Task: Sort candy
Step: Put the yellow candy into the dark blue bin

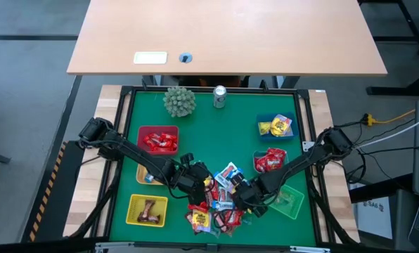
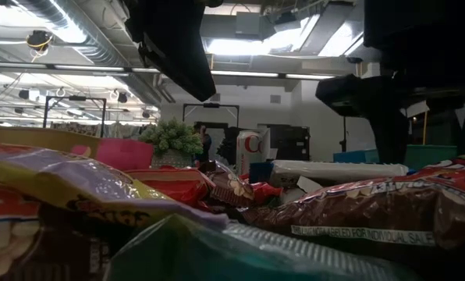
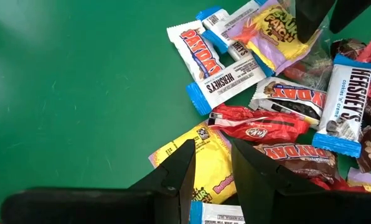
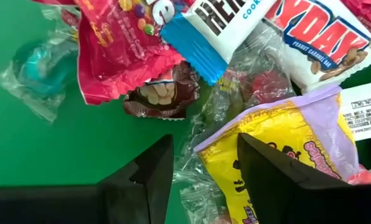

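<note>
The candy lies in a loose pile on the green mat near the front edge, with wrappers in red, yellow, blue-white and brown. My left gripper hangs open over a yellow wrapped candy at the left side of the pile. My right gripper is open and points down at the right side of the pile. It stands at the edge of a yellow-and-purple bag, with clear wrappers under the gap. My right gripper comes from above at the edge of the yellow-and-purple bag, which lies flat on the pile. Whether its fingertips touch the bag, I cannot tell. My left gripper touches nothing that shows.
Small baskets ring the pile: red, blue, a clear one, yellow, green, and an orange one partly under the left arm. A spiky green ball and a silver can stand at the far edge.
</note>
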You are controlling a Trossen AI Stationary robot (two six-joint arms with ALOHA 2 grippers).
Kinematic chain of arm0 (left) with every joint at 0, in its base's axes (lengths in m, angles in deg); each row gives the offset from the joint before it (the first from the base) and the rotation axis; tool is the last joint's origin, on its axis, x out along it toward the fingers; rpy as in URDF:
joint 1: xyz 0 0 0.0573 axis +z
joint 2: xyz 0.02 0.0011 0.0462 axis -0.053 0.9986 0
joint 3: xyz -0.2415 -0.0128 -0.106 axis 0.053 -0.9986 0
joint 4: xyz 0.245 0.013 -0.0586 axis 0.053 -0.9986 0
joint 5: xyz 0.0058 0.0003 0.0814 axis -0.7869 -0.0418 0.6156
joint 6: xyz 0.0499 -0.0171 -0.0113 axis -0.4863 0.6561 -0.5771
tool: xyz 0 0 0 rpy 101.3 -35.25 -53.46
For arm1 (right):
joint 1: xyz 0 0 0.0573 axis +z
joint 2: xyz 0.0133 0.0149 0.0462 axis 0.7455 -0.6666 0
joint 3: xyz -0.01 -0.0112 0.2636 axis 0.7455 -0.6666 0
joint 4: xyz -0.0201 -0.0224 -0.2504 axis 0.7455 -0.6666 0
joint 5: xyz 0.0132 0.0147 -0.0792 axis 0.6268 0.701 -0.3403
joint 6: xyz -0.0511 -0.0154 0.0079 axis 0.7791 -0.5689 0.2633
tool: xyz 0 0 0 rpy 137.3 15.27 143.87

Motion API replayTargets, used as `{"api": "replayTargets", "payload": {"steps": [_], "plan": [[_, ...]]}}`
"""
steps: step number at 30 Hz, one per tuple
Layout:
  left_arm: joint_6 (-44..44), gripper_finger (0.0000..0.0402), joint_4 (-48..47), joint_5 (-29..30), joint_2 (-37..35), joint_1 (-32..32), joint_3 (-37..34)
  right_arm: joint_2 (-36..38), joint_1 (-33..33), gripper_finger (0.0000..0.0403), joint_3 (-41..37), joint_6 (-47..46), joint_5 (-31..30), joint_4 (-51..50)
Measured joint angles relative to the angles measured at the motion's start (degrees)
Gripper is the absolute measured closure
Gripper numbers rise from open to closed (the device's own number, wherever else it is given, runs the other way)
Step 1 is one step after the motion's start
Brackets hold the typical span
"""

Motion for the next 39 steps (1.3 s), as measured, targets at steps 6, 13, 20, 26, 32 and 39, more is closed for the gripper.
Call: {"api": "replayTargets", "payload": {"steps": [6, 13, 20, 26, 32, 39], "plan": [[0.0, 0.031, 0.0, 0.0, 0.0, 0.0, 0.0, 0.0, 0.0, 0.0231, 0.0, -0.1, 0.1, 0.0], [0.0, 0.031, 0.0, 0.0, 0.0, 0.0, 0.0, 0.0, 0.0, 0.0298, 0.0, -0.1, 0.9, -0.1], [0.0, 0.031, 0.0, 0.0, 0.0, 0.0, 0.0, 0.0, 0.0, 0.0349, 0.0, -0.2, 0.9, -0.1], [0.0, 0.031, 0.0, 0.0, 0.0, 0.0, 0.0, 0.0, 0.0, 0.0354, 0.0, -0.2, 0.9, -0.1], [0.0, 0.031, 0.0, 0.0, 0.0, 0.0, 0.0, 0.0, 0.0, 0.0307, 0.0, -0.2, 0.9, -0.7], [0.0, 0.031, 0.0, 0.0, 0.0, 0.0, 0.0, 0.0, 0.0, 0.0241, 2.0, -0.2, 0.9, -5.1]]}}
